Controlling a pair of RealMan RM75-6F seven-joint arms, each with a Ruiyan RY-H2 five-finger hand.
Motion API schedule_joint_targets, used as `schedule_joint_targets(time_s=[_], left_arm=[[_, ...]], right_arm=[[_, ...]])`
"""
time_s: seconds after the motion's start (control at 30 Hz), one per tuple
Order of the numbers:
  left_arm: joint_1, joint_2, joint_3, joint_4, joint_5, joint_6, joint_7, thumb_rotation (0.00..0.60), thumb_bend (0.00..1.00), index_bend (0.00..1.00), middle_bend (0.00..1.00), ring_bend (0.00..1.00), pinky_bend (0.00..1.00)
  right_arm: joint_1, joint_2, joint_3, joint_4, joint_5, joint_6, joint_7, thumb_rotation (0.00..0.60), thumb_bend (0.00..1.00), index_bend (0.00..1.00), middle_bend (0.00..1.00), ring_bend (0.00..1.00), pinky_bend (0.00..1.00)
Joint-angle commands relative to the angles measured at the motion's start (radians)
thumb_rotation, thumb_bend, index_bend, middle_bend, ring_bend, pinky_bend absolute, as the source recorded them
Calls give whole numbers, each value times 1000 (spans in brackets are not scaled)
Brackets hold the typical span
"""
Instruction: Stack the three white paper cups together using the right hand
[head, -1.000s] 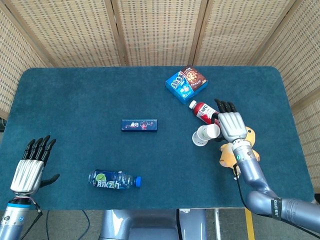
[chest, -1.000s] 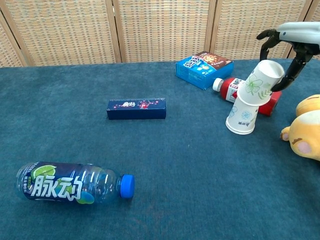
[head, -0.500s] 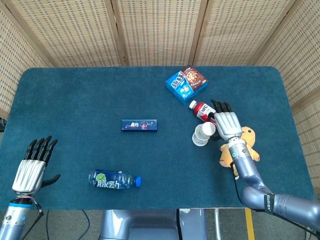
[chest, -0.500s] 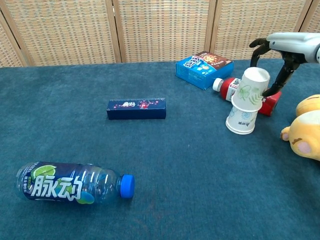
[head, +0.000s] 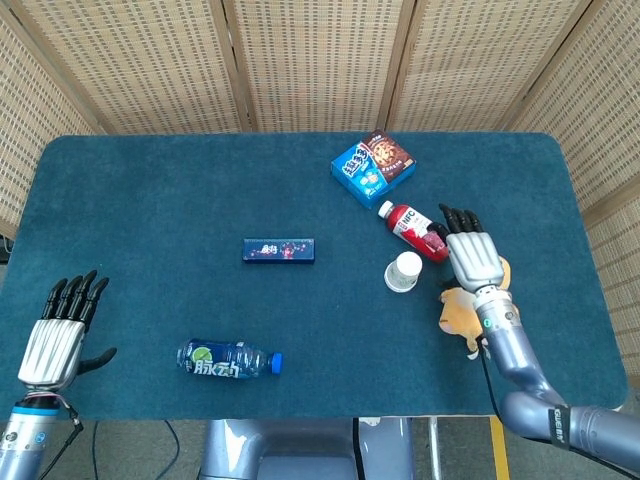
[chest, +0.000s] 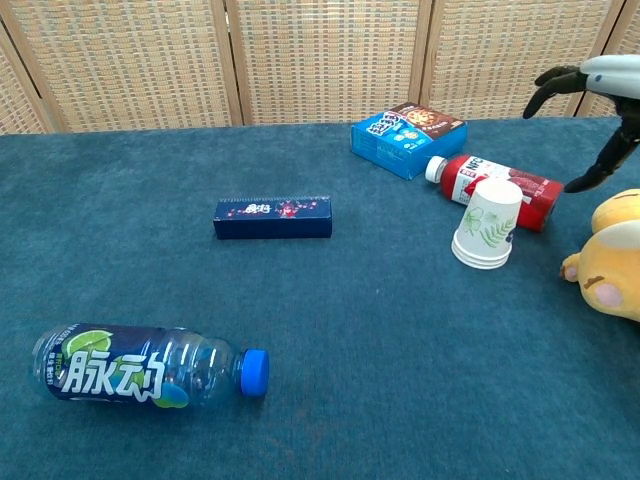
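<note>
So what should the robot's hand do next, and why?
Probably draw the right hand back and away. The paper cups sit nested upside down on the table, no loose cup shows, and the hand hangs open, apart from them, beside the red bottle.

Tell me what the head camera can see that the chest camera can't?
Only the head view shows the left hand, open at the table's near left corner, and the right hand whole, beside the yellow plush toy. Only the chest view shows the leaf print on the side of the paper cups. Both show the cups, red bottle, snack box, dark blue box and blue bottle.
</note>
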Motion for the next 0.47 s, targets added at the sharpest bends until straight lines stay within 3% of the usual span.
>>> schedule_joint_targets(time_s=[0.03,0.23,0.47], left_arm=[[2,4,-1,-3,-1,2,-5,600,25,0,0,0,0],[5,11,-2,-8,3,11,-11,600,25,0,0,0,0],[17,20,6,-19,26,35,-20,600,25,0,0,0,0]], right_arm=[[-86,53,-56,-51,-131,89,66,600,169,224,0,0,0],[-250,75,-167,-22,-365,286,180,600,167,166,0,0,0],[-404,37,-240,109,-502,462,266,600,167,145,0,0,0]])
